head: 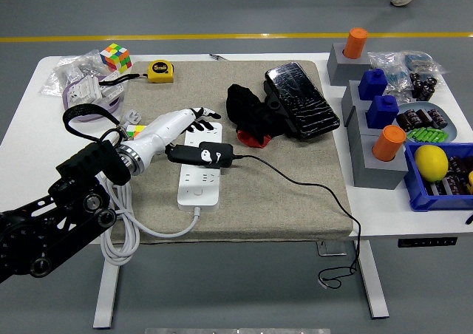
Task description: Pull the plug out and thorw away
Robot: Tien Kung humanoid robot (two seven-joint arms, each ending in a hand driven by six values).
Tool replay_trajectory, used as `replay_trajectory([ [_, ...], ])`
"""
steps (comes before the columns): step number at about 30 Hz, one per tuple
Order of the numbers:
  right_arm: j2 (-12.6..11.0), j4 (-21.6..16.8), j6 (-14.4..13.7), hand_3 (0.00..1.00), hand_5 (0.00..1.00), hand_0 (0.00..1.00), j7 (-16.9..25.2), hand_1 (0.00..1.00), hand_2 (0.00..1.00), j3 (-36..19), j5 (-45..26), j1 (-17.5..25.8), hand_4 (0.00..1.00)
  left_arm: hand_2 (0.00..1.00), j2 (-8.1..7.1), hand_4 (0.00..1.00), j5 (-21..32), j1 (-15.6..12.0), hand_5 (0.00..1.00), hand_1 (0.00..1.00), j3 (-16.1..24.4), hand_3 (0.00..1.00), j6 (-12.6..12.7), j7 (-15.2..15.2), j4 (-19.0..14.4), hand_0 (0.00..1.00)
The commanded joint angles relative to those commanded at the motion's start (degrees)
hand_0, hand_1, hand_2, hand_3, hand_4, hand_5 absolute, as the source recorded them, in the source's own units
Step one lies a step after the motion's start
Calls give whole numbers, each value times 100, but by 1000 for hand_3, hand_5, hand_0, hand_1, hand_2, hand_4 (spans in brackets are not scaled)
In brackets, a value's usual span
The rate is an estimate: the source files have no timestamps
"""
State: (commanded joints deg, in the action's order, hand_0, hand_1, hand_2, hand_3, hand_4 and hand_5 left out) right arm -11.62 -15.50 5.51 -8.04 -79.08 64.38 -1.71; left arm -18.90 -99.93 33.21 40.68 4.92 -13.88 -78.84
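Observation:
A white power strip lies on the beige mat, left of centre. A black plug adapter lies across the strip's upper half, and its thin black cable runs right and drops over the table's front edge. My left hand, white with black fingers, reaches in from the lower left and hovers just above the adapter, over the strip's far end. The fingers are spread and hold nothing; whether the palm touches the adapter is unclear. The right hand does not show.
The strip's thick white cord loops off the mat at the left. A black cloth, a red piece and a wrapped black device lie behind. Grey blocks with orange and blue pegs and a blue bin stand right. A Rubik's cube and tape measure sit far left.

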Motion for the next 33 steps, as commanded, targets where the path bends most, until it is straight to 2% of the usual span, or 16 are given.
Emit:
replay_trajectory([
  [3, 0, 2, 2, 641, 420, 621, 1, 670, 692, 7, -7, 2, 968, 749, 46, 998, -58, 114, 379, 742, -115, 844, 40, -3, 129, 655],
  [4, 0, 5, 3, 641, 420, 622, -1, 669, 692, 7, -7, 0, 968, 744, 79, 998, -70, 199, 312, 743, -208, 832, 54, -19, 230, 646],
  [9, -11, -1, -4, 641, 420, 622, 3, 669, 692, 50, -39, -22, 968, 744, 214, 998, -2, 550, 312, 743, -660, 832, 53, -65, 674, 646],
  [10, -13, -2, -6, 641, 420, 620, 4, 669, 692, 56, -44, -25, 968, 726, 233, 998, 21, 589, 247, 724, -720, 776, 54, -66, 724, 618],
  [15, -28, 0, -7, 641, 420, 620, 2, 669, 692, 99, -59, -31, 968, 726, 387, 998, 178, 783, 247, 724, -964, 776, 120, -57, 1031, 618],
  [16, -31, 4, -6, 641, 420, 621, 0, 669, 693, 107, -58, -32, 968, 718, 432, 987, 169, 816, 208, 716, -983, 763, 132, -61, 1112, 599],
  [26, -62, 12, -3, 641, 420, 621, -3, 669, 692, 168, -71, -47, 968, 708, 619, 976, 384, 1031, 186, 707, -1153, 745, 137, -91, 1777, 591],
  [33, -74, 14, -4, 641, 420, 621, -7, 670, 692, 171, -69, -38, 968, 706, 641, 967, 578, 1037, 190, 707, -1204, 734, 108, -124, 1879, 592],
])
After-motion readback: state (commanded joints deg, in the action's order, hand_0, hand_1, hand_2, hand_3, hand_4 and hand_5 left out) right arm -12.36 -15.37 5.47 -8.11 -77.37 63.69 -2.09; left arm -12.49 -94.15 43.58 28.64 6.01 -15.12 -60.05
